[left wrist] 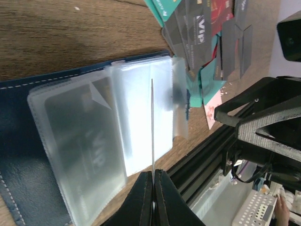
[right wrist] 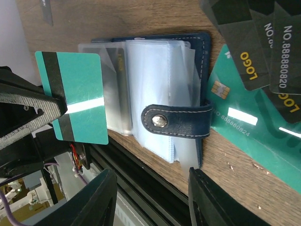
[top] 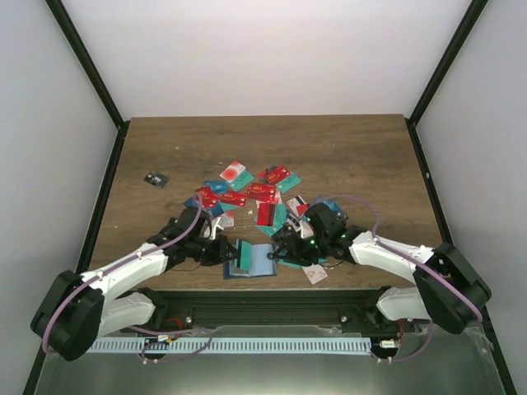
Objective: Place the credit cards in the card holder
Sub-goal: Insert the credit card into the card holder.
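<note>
The card holder (top: 257,260) lies open near the table's front edge, navy cover (left wrist: 19,141) underneath and clear sleeves (left wrist: 141,117) fanned upward. Its snap strap (right wrist: 178,122) crosses the sleeves. My left gripper (top: 233,251) is shut on a teal card with a dark stripe (right wrist: 77,96), held on edge over the sleeves and seen as a thin line (left wrist: 152,122) in the left wrist view. My right gripper (right wrist: 153,197) stands open at the holder's right side. More credit cards (top: 255,193) lie heaped just behind the holder.
Black and teal cards (right wrist: 254,61) lie right beside the holder. A white-and-red card (top: 315,274) sits at the front right. A small black chip (top: 155,178) lies at the left. The table's black front rail (left wrist: 197,174) runs close under both grippers.
</note>
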Controlling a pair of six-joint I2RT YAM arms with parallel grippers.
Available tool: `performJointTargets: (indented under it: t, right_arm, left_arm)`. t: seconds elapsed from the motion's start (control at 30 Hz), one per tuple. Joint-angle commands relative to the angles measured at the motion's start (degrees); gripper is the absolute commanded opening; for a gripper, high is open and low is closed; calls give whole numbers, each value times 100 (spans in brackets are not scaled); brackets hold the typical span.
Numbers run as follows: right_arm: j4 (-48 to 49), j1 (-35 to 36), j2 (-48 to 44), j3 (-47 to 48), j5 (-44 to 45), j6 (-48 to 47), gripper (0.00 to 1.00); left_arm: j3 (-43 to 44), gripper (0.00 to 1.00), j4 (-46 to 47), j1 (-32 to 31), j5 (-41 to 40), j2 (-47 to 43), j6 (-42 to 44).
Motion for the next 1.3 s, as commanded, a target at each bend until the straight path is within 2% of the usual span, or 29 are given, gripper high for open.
performJointTargets:
  t: [0.0,0.6,0.8,1.27]
  right_arm:
    - [139,-17,174,-16,2,-124,43]
    - [278,-26,888,182,247,-385,36]
    - [436,-26,1185,227,77,-464,29]
    - [497,-26,1652,463,-66,-639,28]
  left_arm:
    - [-7,4,193,71,110,254,301]
    - [-220,4,879,98,75,1038,314]
    - [-309,4,1155,99,149,1191,242]
    - [-483,4,1892,89,342,1337,-95]
